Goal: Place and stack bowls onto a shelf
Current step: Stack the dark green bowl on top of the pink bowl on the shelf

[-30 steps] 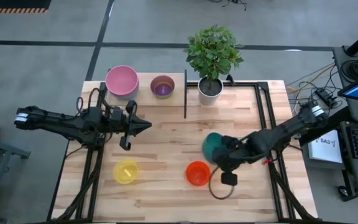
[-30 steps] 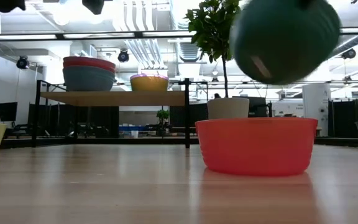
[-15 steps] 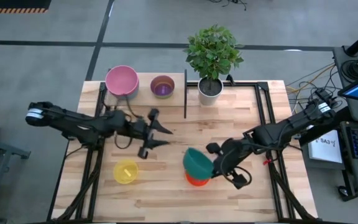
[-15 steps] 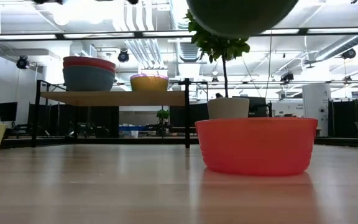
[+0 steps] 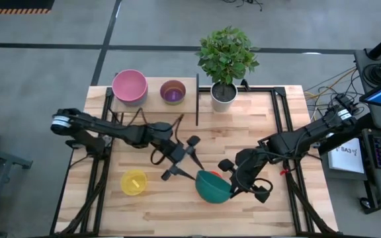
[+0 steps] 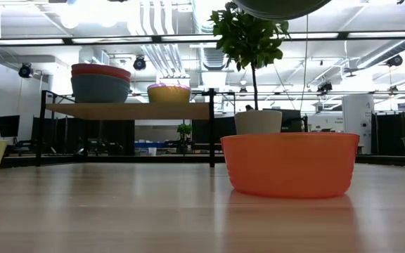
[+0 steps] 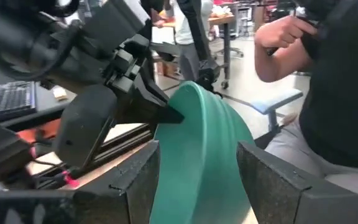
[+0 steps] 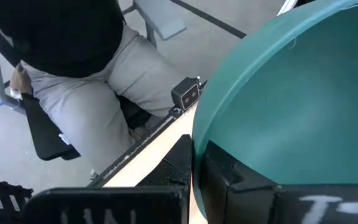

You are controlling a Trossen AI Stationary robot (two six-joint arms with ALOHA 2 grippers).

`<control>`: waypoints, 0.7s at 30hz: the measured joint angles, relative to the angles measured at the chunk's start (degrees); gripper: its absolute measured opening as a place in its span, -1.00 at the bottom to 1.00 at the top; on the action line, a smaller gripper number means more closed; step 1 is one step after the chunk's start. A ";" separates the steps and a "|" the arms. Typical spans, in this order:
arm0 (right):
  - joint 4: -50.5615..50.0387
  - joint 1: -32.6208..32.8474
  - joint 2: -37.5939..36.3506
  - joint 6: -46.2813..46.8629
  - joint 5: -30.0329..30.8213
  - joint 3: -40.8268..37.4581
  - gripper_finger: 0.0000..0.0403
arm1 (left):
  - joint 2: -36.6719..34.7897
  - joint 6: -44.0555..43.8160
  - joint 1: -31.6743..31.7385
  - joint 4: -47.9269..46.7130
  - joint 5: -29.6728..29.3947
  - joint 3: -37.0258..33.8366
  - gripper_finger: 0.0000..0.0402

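1. The right gripper (image 5: 232, 180) is at the near middle of the table, its fingers pinched on the rim of the teal bowl (image 5: 213, 187), holding it tilted in the air above the orange bowl (image 6: 290, 164).
2. In the right wrist view the teal bowl (image 8: 297, 99) fills most of the picture, with the dark fingers (image 8: 185, 163) clamped on its edge.
3. The left gripper (image 5: 187, 160) reaches in from the left with its jaws spread wide, its fingertips just beside the teal bowl's left rim.
4. In the left wrist view the teal bowl (image 7: 204, 162) stands between the two spread fingers (image 7: 135, 180); whether they touch it cannot be told.
5. The low view shows only the teal bowl's underside (image 6: 281, 7) at the top, well above the orange bowl on the tabletop.
6. The yellow bowl (image 5: 134, 182) sits on the table at the near left.
7. The shelf (image 5: 156, 99) stands at the far left of the table, carrying a stack topped by the pink bowl (image 5: 129, 86) and the purple bowl (image 5: 172, 91) just right of it.
8. The shelf's black divider (image 5: 197, 99) separates it from a white plant pot (image 5: 223, 96) with a leafy plant.
9. A seated person (image 8: 73, 68) shows beyond the table's near edge.
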 joint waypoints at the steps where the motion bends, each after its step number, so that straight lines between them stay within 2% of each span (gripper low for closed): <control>1: -0.02 0.00 0.00 -0.06 0.00 -0.02 -0.96 | 1.07 -0.06 0.02 0.16 0.85 0.88 -0.02; 7: -0.52 0.00 0.00 -0.63 -0.02 -0.02 -0.96 | 6.79 -0.87 0.02 0.05 8.61 4.77 -0.07; 11: -0.51 0.00 0.00 -0.74 -0.02 -0.02 -0.96 | 9.23 -1.24 0.00 -0.87 12.95 7.06 -0.20; 14: -0.82 0.00 0.00 -0.77 0.02 -0.02 -0.96 | 9.93 -0.80 0.02 -3.76 13.53 8.16 -0.39; 19: -0.52 -0.29 -0.04 -0.61 0.42 -0.02 -0.94 | 10.01 -0.89 -0.20 -5.45 17.51 8.53 -0.89; 21: -0.52 -0.61 -0.13 -0.60 0.45 -0.02 -0.90 | 10.01 -1.35 -0.22 -5.48 17.68 8.40 -0.93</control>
